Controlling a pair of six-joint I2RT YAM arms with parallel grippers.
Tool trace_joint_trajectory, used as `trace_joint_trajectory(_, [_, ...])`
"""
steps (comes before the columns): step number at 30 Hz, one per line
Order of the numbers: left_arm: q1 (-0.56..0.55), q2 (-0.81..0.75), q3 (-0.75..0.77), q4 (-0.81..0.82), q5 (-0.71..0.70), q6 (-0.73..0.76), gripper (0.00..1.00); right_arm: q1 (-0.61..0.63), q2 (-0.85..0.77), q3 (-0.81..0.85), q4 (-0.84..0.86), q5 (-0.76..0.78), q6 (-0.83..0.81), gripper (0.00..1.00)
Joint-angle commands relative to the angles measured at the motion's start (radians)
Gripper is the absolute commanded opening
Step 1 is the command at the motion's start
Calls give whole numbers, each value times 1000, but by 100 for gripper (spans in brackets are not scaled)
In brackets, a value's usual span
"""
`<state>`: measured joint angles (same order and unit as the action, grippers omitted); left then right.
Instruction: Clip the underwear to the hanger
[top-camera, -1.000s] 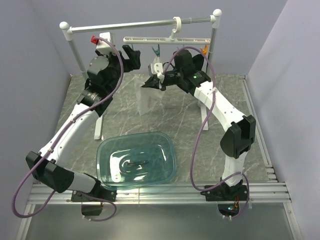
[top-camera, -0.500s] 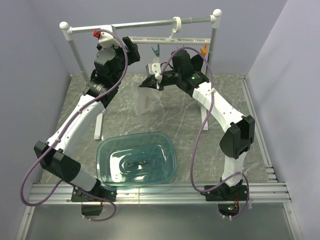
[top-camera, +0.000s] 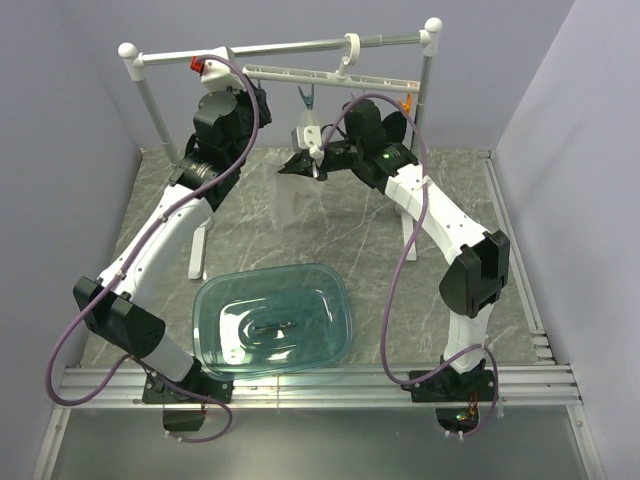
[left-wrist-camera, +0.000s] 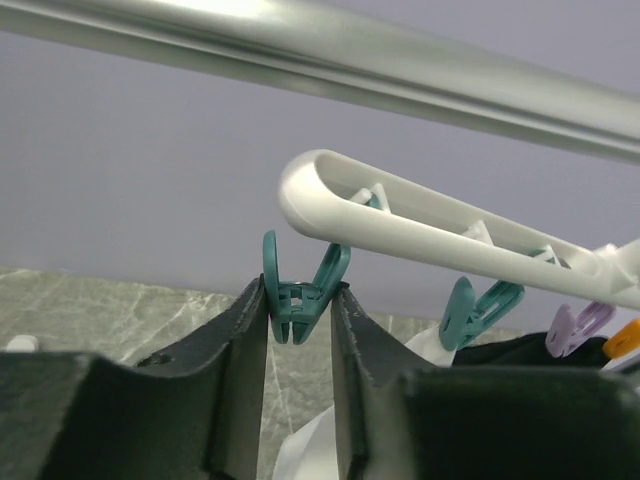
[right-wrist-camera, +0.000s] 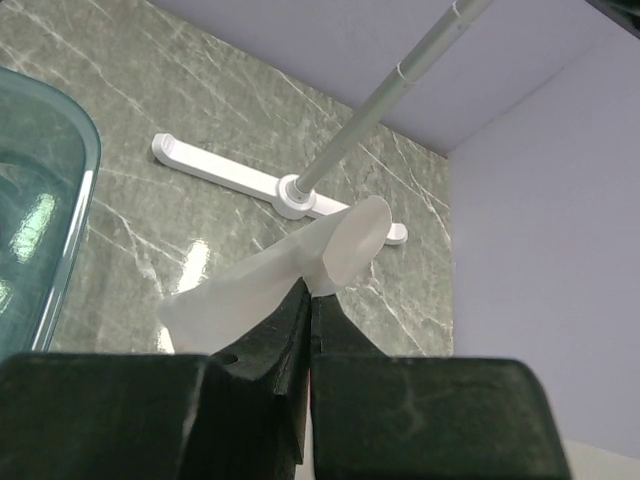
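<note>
From above, the hanger hangs on a rail; the underwear dangles just below it. Left wrist: the left claw pinches a teal peg under the hanger's end. Right wrist: the right claw pinches the underwear.

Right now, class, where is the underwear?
In the top view, the underwear hangs from the right pincer, shut on its upper edge, just below the hanger and right of the teal peg the left pincer grips.

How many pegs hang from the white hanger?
4: the end teal peg, pinched in the left gripper; then a second teal peg, a purple peg and an orange peg along the hanger. None seems hidden.
</note>
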<state>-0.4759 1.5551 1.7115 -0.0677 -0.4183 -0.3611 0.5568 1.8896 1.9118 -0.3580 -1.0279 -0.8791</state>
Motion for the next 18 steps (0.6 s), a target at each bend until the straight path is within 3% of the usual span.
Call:
trace_joint_trajectory(1, [0,-23,39,19,22,4,27,6,-12,27,40,12,14,0])
trace_joint_trajectory(4, [6,-33,25,22,65,-9,19,5,-7,44,48,14,35,0])
trace_joint_trajectory(6, [10,-35,26,13,79,-13,18,3,-6,53,45,14,35,0])
trace_joint_trajectory(9, [10,-47,13,11,81,-4,30,5,-9,44,51,14,37,0])
trace_joint_trajectory(10, [10,-49,10,11,76,-1,40,3,-9,41,54,12,38,0])
trace_joint_trajectory(18, [11,-20,36,60,18,60,53,5,-29,3,93,9,57,0])
